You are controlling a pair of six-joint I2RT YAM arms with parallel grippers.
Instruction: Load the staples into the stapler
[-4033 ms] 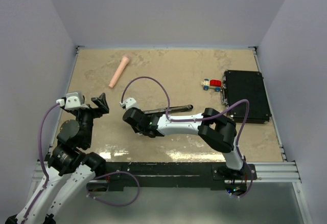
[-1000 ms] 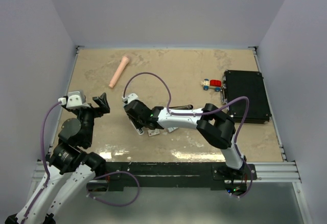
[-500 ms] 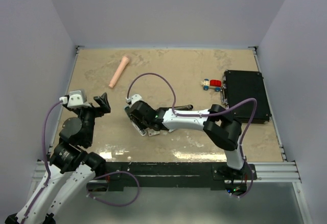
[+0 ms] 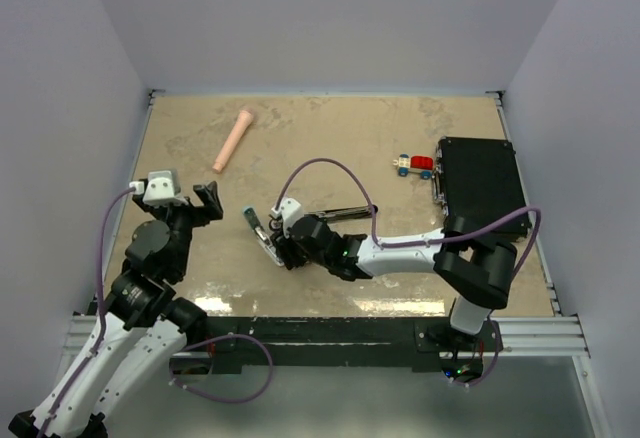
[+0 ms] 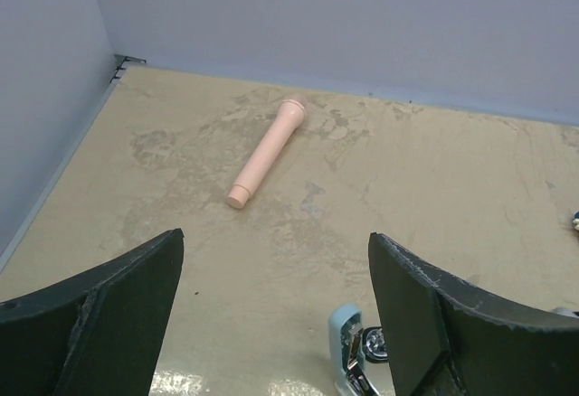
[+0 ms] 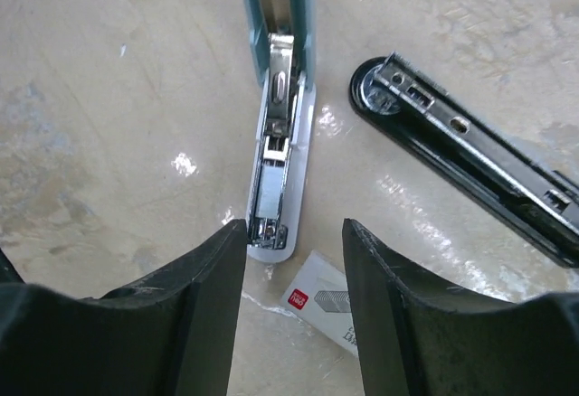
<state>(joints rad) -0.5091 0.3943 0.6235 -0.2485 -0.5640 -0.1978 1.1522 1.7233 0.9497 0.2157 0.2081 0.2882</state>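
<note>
A light-blue stapler (image 6: 276, 143) lies opened out on the table, its metal staple channel facing up; it also shows in the top view (image 4: 260, 236) and at the bottom of the left wrist view (image 5: 348, 351). A tiny white staples box with red print (image 6: 330, 310) lies just near of the stapler's end, between my right gripper's fingers (image 6: 204, 306). My right gripper (image 6: 294, 238) is open and empty, low over the box and stapler (image 4: 285, 250). My left gripper (image 5: 276, 238) is open and empty, left of the stapler (image 4: 208, 201). The grey-blue tray is out of view.
A black stapler (image 6: 470, 156) lies open just right of the blue one (image 4: 340, 213). A pink cylinder (image 4: 233, 140) lies at the back left (image 5: 267, 152). A small toy car (image 4: 413, 166) and a black case (image 4: 485, 188) sit at the right.
My right wrist has drawn back to the right, uncovering the blue stapler, which now lies opened out. My left gripper has crept a little forward and right.
</note>
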